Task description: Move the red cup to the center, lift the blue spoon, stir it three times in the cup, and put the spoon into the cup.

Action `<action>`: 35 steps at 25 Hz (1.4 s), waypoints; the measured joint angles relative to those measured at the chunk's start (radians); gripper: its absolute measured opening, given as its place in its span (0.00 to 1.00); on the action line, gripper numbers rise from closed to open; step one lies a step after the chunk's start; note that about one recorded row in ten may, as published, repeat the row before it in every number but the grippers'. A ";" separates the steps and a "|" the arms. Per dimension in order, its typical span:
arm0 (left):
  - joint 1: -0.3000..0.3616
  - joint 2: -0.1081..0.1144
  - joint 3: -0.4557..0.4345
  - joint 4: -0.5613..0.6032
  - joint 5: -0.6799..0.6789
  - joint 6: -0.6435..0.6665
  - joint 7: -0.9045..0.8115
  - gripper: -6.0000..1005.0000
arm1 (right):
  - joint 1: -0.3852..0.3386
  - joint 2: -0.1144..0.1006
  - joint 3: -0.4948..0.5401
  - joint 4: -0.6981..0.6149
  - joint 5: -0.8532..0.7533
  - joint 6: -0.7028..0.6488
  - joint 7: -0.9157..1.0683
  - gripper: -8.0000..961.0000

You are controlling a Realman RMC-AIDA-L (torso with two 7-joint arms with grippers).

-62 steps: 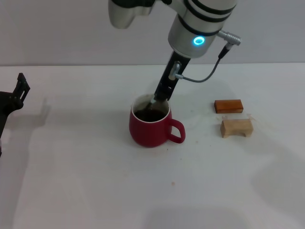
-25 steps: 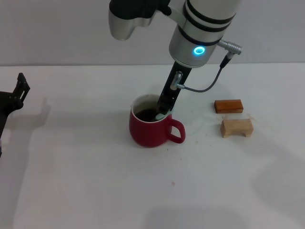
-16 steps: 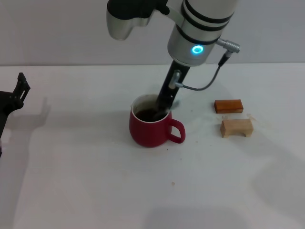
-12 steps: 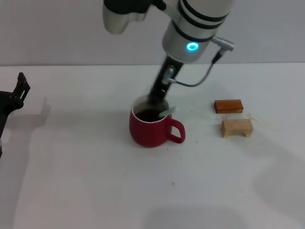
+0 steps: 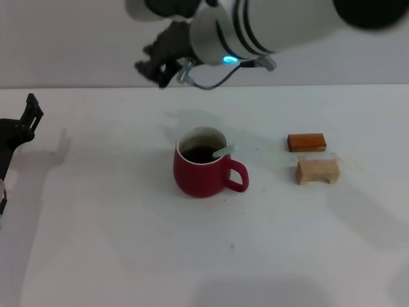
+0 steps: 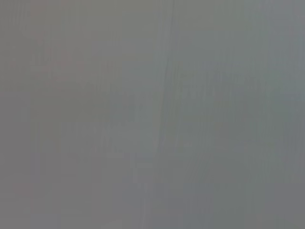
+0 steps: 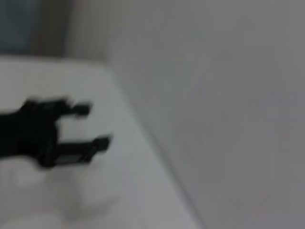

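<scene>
The red cup (image 5: 201, 171) stands on the white table (image 5: 128, 243) near the middle, its handle pointing right. The blue spoon (image 5: 223, 151) rests inside it; only its pale handle end shows, leaning on the rim above the handle side. My right gripper (image 5: 158, 66) is high above the table, behind and left of the cup, empty, with its fingers apart. My left gripper (image 5: 28, 116) is parked at the table's far left edge. It also shows in the right wrist view (image 7: 93, 125), open. The left wrist view shows only grey wall.
Two small wooden blocks lie right of the cup: a dark brown one (image 5: 307, 142) and a pale one (image 5: 317, 171) in front of it. A grey wall (image 5: 77, 45) stands behind the table.
My right gripper has let go of the spoon, leaving it leaning in the cup, and has swung up and to the left, away from the cup. The cup has not moved.
</scene>
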 joint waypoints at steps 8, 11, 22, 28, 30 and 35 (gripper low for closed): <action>-0.011 0.000 0.009 -0.003 0.005 0.000 -0.002 0.82 | -0.334 0.007 -0.121 0.112 -0.108 -0.507 0.042 0.26; -0.014 0.000 0.009 -0.012 0.006 -0.003 -0.002 0.82 | -0.456 0.009 -0.164 0.121 -0.132 -0.711 0.045 0.26; -0.022 0.000 0.009 -0.028 0.005 -0.014 -0.004 0.82 | -0.825 0.008 -0.218 0.053 -0.051 -1.391 0.049 0.26; -0.022 0.001 0.005 -0.032 0.000 -0.014 -0.004 0.82 | -0.898 0.003 -0.199 -0.019 0.040 -1.578 0.051 0.26; -0.021 0.003 0.002 -0.032 -0.001 -0.014 -0.004 0.82 | -0.927 0.003 -0.197 -0.085 0.088 -1.711 0.058 0.26; -0.014 0.005 -0.009 -0.032 -0.002 -0.009 -0.004 0.82 | -0.943 0.003 -0.207 -0.206 0.126 -1.886 0.126 0.26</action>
